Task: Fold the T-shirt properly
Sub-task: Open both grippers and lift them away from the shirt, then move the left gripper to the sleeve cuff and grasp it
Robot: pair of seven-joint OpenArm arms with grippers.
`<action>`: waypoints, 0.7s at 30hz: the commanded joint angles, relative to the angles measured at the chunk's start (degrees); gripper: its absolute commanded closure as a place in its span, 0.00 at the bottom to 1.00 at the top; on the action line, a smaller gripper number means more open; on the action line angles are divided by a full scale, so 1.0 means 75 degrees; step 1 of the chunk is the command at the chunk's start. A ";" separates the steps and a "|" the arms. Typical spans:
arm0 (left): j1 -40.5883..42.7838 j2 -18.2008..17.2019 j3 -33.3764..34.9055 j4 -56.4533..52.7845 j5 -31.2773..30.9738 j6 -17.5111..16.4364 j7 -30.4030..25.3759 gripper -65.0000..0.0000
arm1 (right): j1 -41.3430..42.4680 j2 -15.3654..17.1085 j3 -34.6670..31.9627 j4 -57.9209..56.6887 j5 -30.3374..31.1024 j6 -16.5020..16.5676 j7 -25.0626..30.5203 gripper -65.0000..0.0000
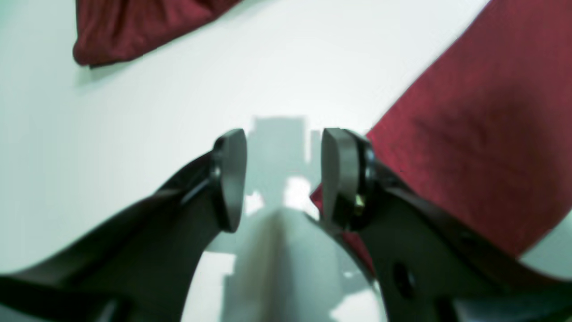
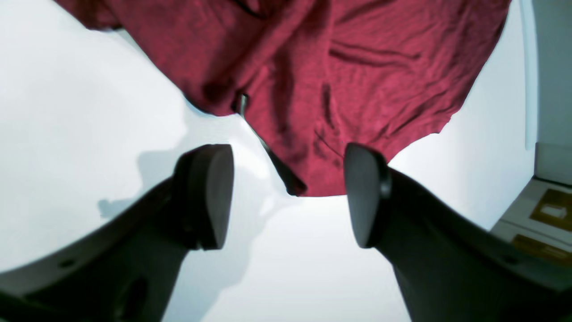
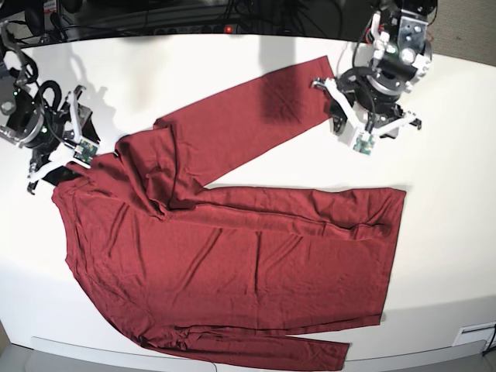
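The dark red T-shirt (image 3: 232,263) lies spread on the white table (image 3: 449,194), body across the middle, one long sleeve (image 3: 256,108) running up to the back right. My left gripper (image 3: 341,118) hovers at that sleeve's cuff. In the left wrist view it (image 1: 283,179) stands open with bare table between its fingers, and the sleeve (image 1: 473,134) lies beside and under the right finger. My right gripper (image 3: 56,172) is at the shirt's far left shoulder. In the right wrist view it (image 2: 288,197) is open and empty, with the wrinkled fabric edge (image 2: 339,89) just ahead of its fingertips.
Cables and dark equipment (image 3: 194,15) line the table's back edge. The table's right edge (image 2: 529,89) shows in the right wrist view, with a pale box (image 2: 545,214) below it. A bunched part of the shirt (image 1: 134,31) lies ahead of the right gripper.
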 commanded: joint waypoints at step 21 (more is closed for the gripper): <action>0.0041 -0.1265 0.4485 0.0408 0.4202 0.2463 0.2154 0.59 | 0.0067 0.0230 0.0058 0.0114 0.0012 -0.0054 0.0032 0.40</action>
